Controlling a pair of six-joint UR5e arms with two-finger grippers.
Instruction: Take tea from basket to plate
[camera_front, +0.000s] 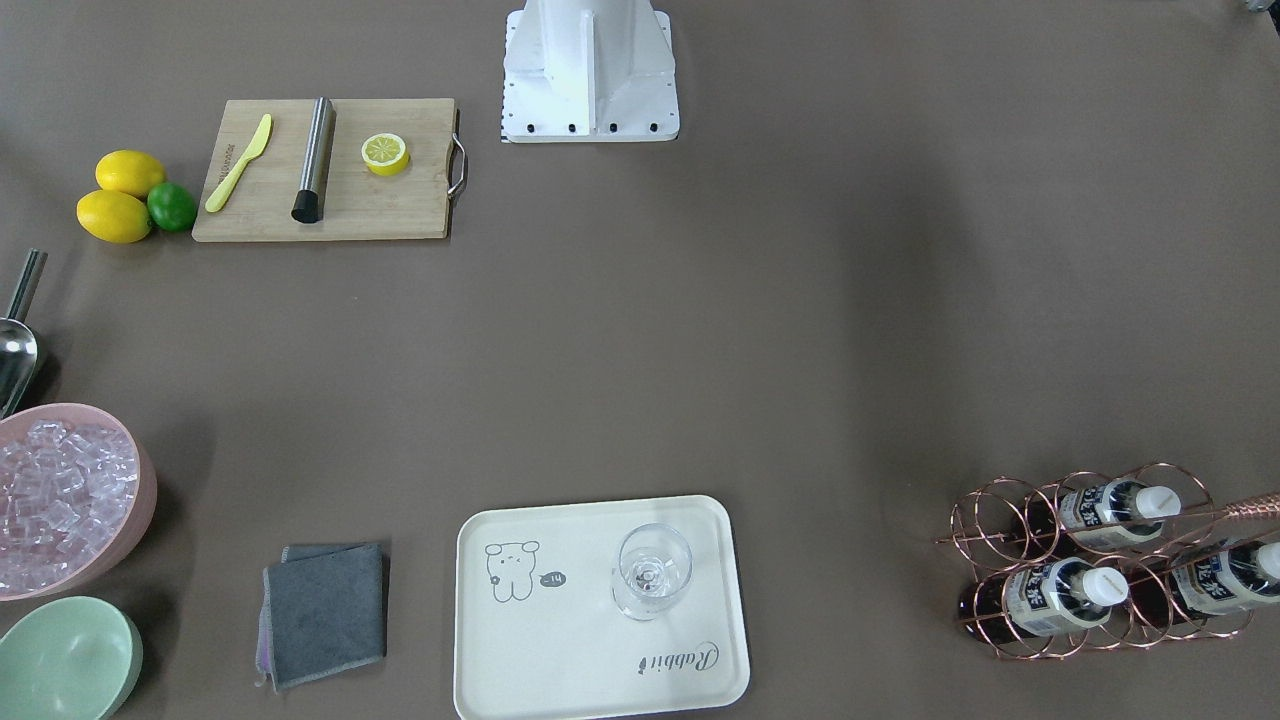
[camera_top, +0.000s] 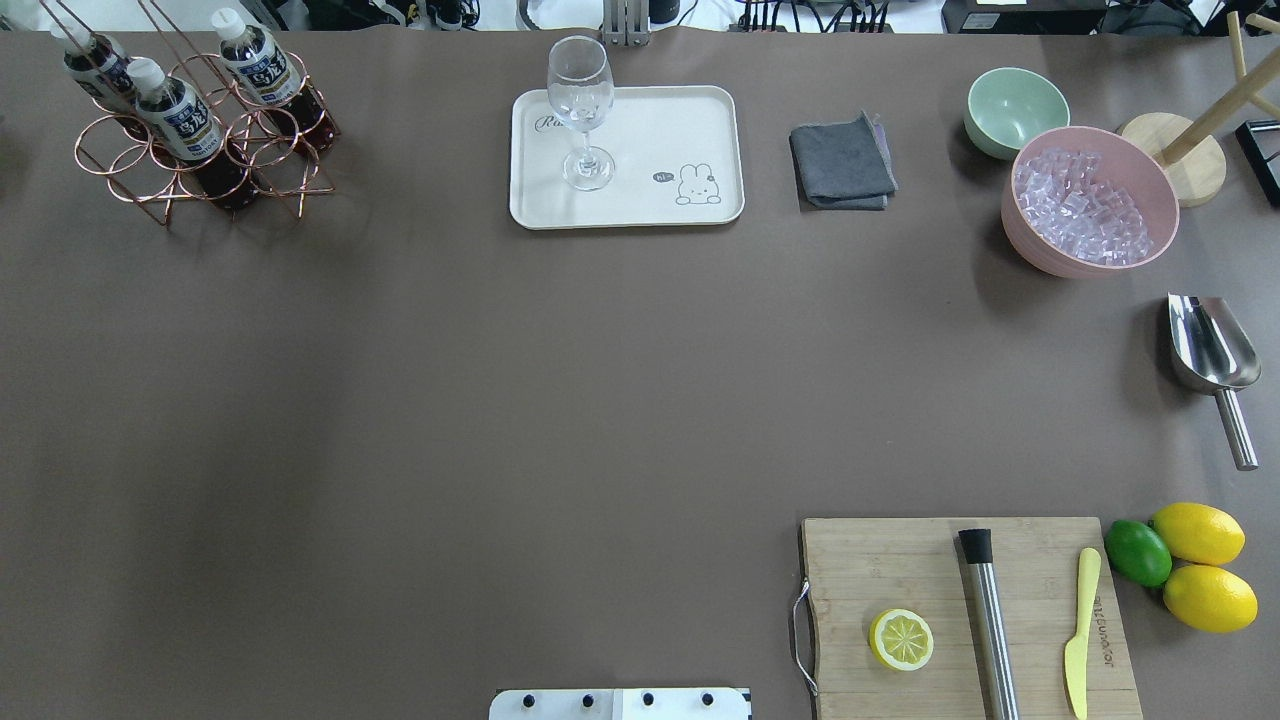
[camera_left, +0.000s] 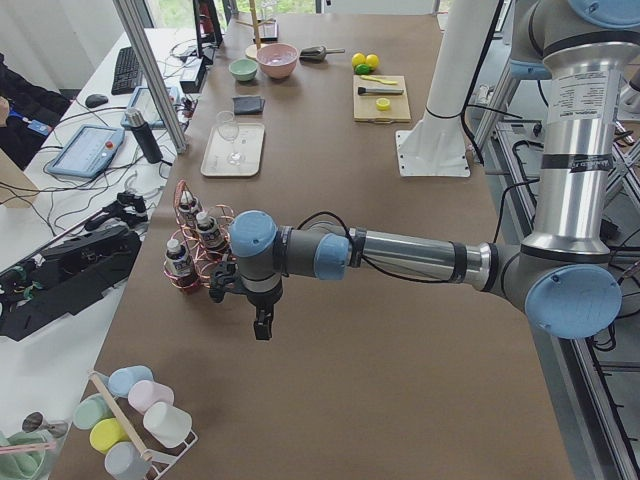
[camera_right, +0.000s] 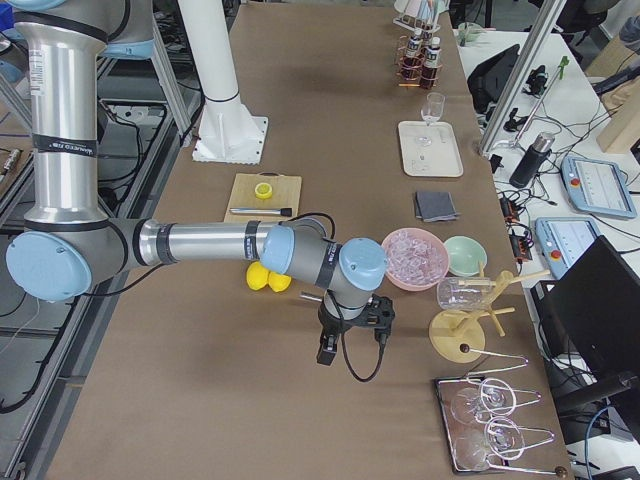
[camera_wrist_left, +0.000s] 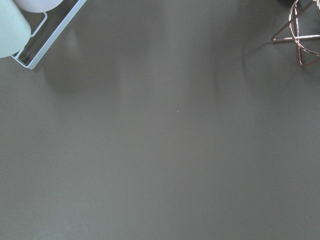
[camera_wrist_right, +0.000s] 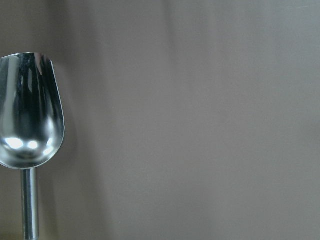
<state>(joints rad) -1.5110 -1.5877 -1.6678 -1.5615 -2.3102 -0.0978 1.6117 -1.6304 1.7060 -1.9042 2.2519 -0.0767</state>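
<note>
The brown table (camera_top: 400, 400) is crossed by the left arm (camera_left: 400, 255), stretched toward the far left corner. There the copper basket (camera_top: 120, 160) is set with three bottles held in its rings. The cream plate (camera_top: 640, 120) is placed well apart from it along the same far edge. No bottle has been lifted, so the approach is judged to be the step in hand. The tea (camera_top: 175, 115) nearest the robot is best gripped below its white cap and drawn straight up until its ring is cleared, so that the light rack is not dragged. On the plate, room must be left for the wine glass (camera_top: 580, 110). The left gripper (camera_left: 261, 332) is hung over bare table just beside the basket. Whether its fingers are apart or together cannot be told, and likewise for the right gripper (camera_right: 325, 352) by the scoop (camera_wrist_right: 30, 110).
</note>
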